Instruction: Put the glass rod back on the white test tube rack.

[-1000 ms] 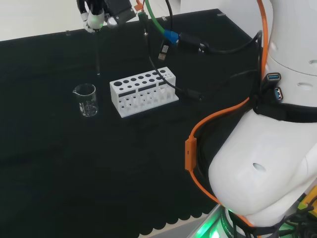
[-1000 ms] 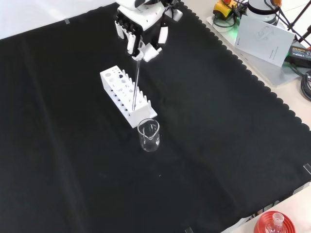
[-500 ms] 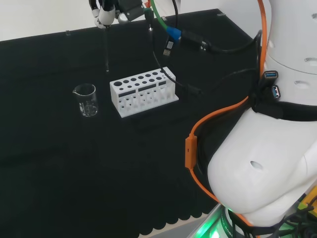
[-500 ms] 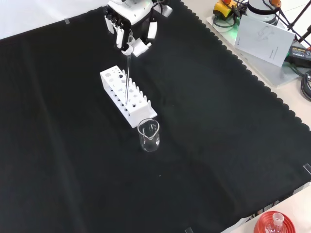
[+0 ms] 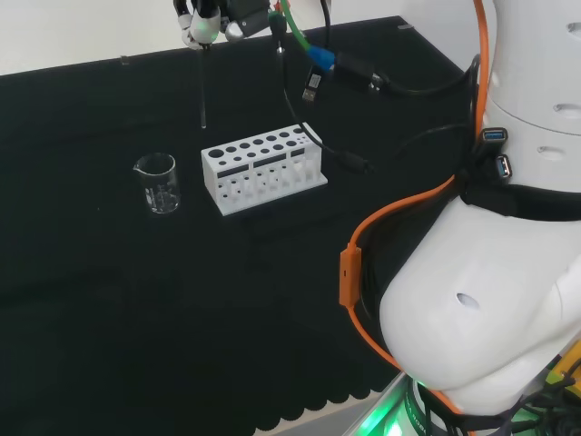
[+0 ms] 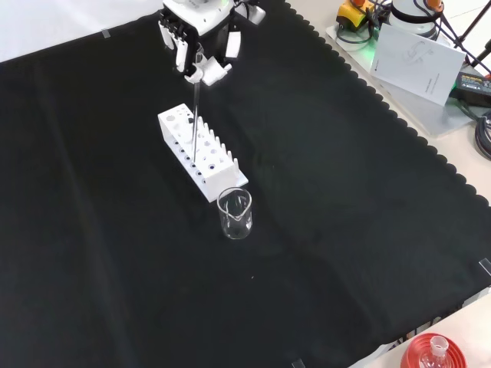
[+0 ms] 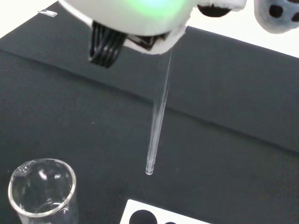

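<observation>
hand: fingers pinched on the top end of the glass rod, carried in the air at the far side of the cloth in front view
change: over the last second the hand has moved left and up in front view, right in head view; the rod went with it, from the beaker end of the rack toward the rack's middle
rod position: in front view its lower tip now shows against the middle holes of the white test tube rack; in head view the tip hangs clear of the cloth, behind the rack's left end; not in any hole
rod axis: long axis close to vertical, tip down, top end hidden in the fingers
rod in wrist view: thin clear rod runs down from the hand, rounded tip above the cloth, near the rack's corner
beaker: clear glass, spouted, upright, just beside the rack's near end in front view; unmoved
rack: white, block shaped, rows of round holes on top, row of pegs along one side; unmoved
cloth: black, matte, scalloped edge
far items: white sheet off the cloth at top right of front view
</observation>
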Robot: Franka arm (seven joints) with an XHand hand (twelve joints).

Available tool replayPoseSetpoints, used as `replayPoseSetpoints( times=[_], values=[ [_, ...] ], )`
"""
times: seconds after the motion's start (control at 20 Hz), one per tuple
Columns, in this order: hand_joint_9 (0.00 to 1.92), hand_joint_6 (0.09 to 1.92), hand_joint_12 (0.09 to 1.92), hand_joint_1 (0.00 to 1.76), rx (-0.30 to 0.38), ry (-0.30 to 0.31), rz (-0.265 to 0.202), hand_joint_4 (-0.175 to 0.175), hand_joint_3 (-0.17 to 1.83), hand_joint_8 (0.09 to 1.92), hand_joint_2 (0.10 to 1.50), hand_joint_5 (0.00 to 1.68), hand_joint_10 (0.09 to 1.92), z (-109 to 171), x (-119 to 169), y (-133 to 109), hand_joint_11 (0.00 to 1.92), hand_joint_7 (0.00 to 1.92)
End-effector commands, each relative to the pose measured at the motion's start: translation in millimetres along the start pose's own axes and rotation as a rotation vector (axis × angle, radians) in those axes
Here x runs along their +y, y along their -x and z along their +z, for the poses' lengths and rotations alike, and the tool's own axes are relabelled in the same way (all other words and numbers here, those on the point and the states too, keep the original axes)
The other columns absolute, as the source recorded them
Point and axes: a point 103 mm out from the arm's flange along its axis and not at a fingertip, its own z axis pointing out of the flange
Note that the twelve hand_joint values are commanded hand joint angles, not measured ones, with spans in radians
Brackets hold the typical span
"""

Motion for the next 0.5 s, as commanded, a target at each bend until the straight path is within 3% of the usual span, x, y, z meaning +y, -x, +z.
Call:
replayPoseSetpoints(
  times=[0.05,0.5],
  values=[
    [1.91,0.94,0.79,1.20,0.009,-0.012,0.009,-0.175,0.86,0.25,0.61,1.17,0.09,10.9,-7.0,13.8,1.56,1.74],
    [1.91,0.94,0.79,1.20,0.016,-0.021,0.020,-0.175,0.86,0.25,0.61,1.17,0.09,19.9,-9.7,19.9,1.57,1.74]
  ],
)
